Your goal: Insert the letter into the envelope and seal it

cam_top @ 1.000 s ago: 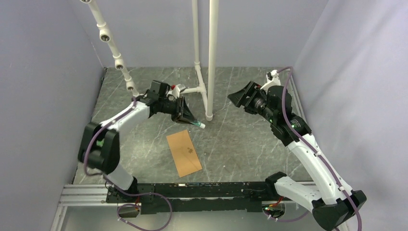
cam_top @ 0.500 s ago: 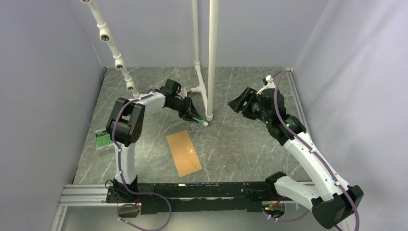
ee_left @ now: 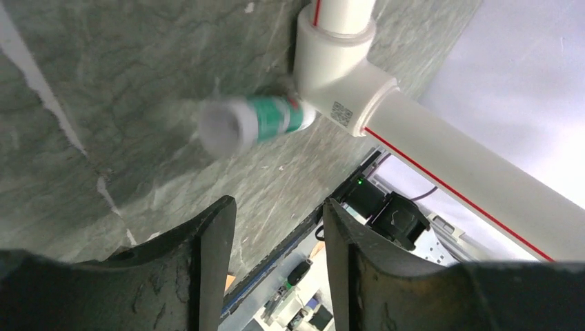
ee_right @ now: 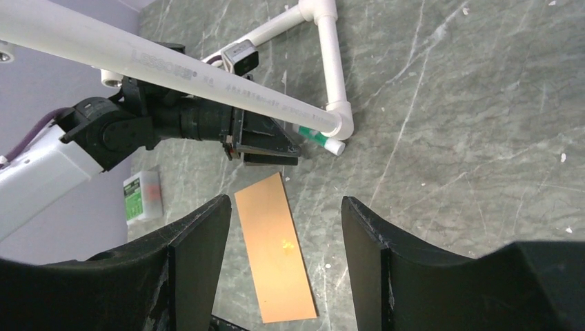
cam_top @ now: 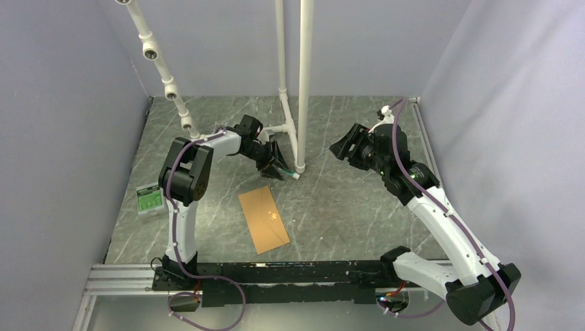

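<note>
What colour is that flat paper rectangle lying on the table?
Orange-brown: it's the envelope, clearest in the right wrist view.

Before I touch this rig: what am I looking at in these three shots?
Two robot arms are bolted at the near edge of a grey stone-look table. The wide picture comes from a fixed camera above and behind them. The other two come from a camera on each wrist, so the dark shapes at the bottom are that arm's own fingers.

On the table lie a brown envelope, flat, a green-and-white tube that looks like a glue stick, at the foot of a white pipe frame, and a small green box near the left wall. No separate letter shows.

The left fingers are open beside the tube, not gripping it. The right fingers are open in the air, holding nothing.
</note>
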